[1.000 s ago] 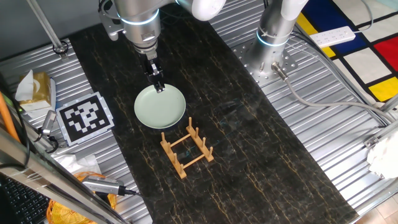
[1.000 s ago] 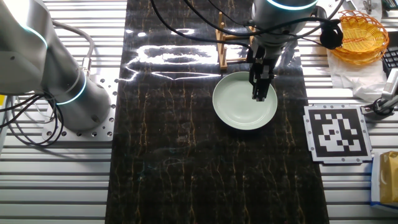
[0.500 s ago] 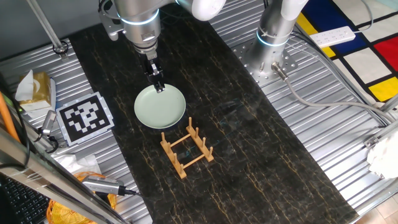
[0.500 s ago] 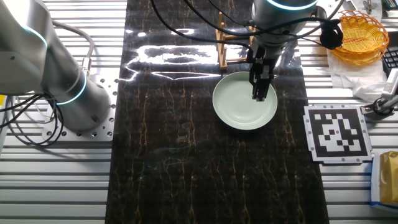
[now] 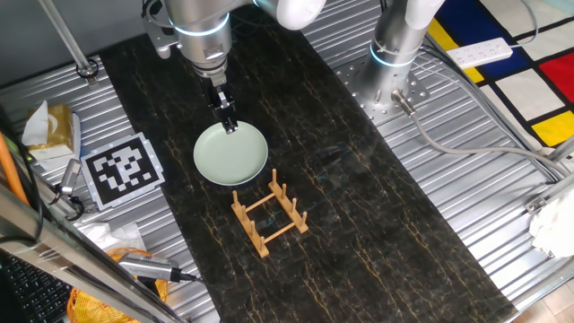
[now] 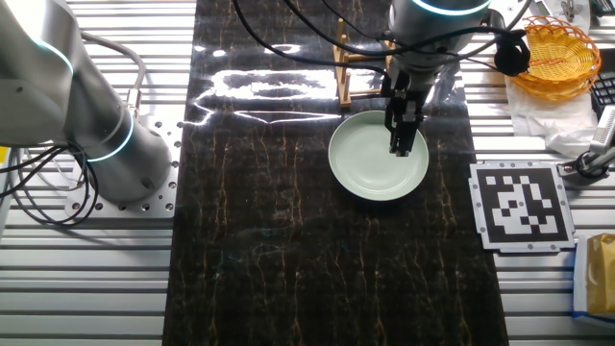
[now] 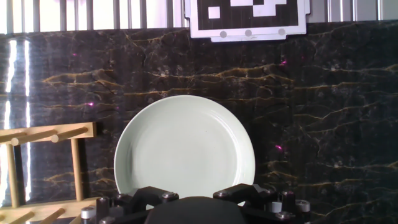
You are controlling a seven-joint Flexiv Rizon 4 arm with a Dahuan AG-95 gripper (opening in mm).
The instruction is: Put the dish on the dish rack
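Observation:
The pale mint-green dish (image 5: 230,154) lies flat on the dark marble mat, just beyond the small wooden dish rack (image 5: 269,217). My gripper (image 5: 230,126) points down at the dish's rim on the side away from the rack, its fingers wide open above that rim. In the other fixed view the gripper (image 6: 401,146) stands over the right part of the dish (image 6: 370,159), with the rack (image 6: 360,72) behind the arm. The hand view shows the dish (image 7: 184,146) whole and the rack (image 7: 43,134) at left; my fingers show at the bottom.
A black-and-white marker card (image 5: 124,169) lies left of the dish. A second arm's base (image 5: 395,76) stands at the mat's far edge. A yellow wicker basket (image 6: 557,53), tissue box (image 5: 52,126) and a tool lie off the mat.

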